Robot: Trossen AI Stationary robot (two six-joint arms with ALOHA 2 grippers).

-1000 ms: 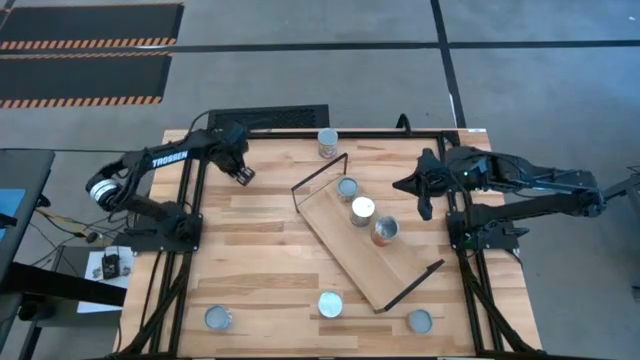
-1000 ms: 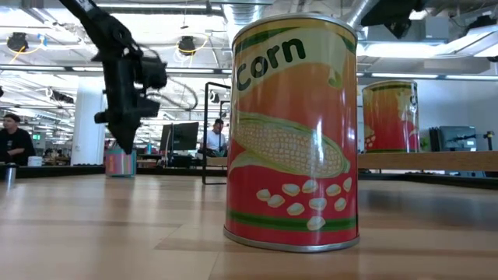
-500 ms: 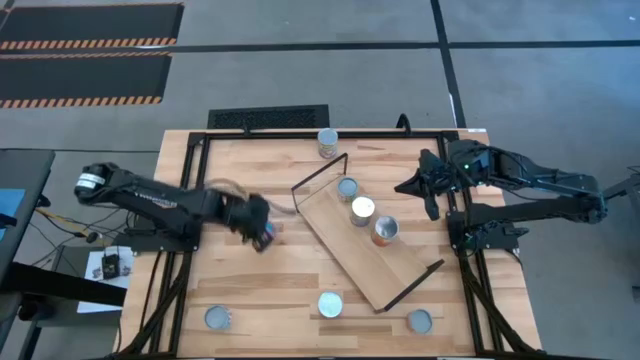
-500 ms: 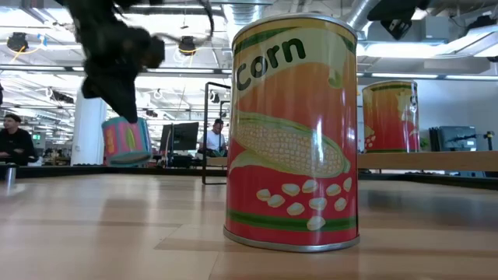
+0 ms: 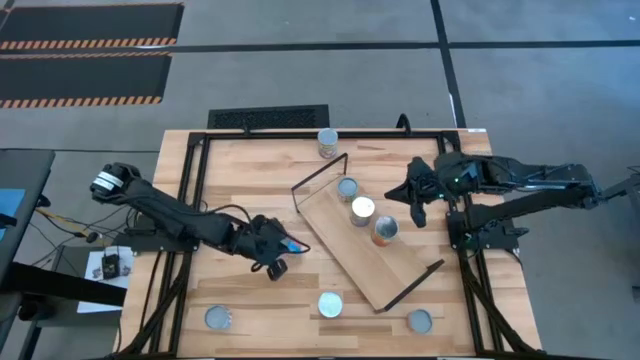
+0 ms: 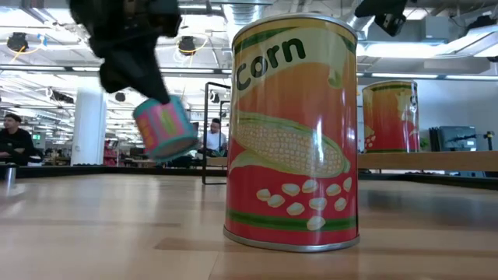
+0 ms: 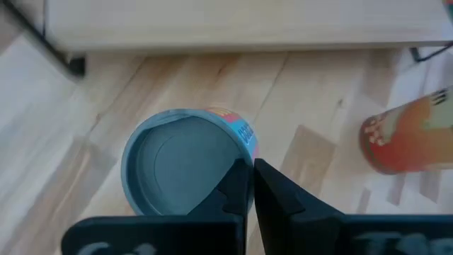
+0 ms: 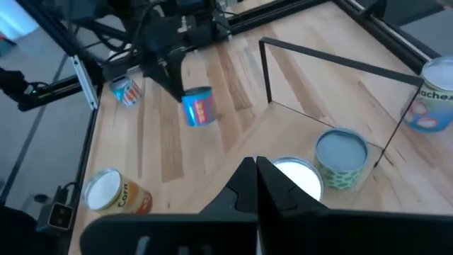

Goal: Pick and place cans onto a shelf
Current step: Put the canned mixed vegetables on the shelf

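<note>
My left gripper [image 5: 279, 251] hangs over the table's middle left, just left of the shelf, shut on a blue-and-pink can [image 5: 293, 245] with a bluish-grey top [image 7: 177, 170]. The shelf [image 5: 372, 266], a light board with black wire ends, lies slantwise and bears three cans [image 5: 362, 210] standing on their bases. My right gripper [image 5: 415, 207] hovers shut above the shelf's far right side, holding nothing. A corn can [image 6: 294, 132] stands on the table near the front edge. My left gripper pinches the rim of the can's top [image 7: 244, 152] between its two fingers, at one spot on the edge. The fingers slant down from the table's left. The can [image 6: 163, 128] hangs tilted below them, clear of the table.
More cans stand on the table: one at the far edge [image 5: 328, 142] and three along the near edge [image 5: 218, 318] [image 5: 330, 304] [image 5: 420, 320]. A black frame [image 5: 190, 200] runs round the tabletop. People sit in the room beyond the table.
My left gripper has swung from the table's far left toward the near edge and the right, up to the shelf, turning as it went. The blue-and-pink can has come with it, lifted clear of the table, and now hangs tilted.
</note>
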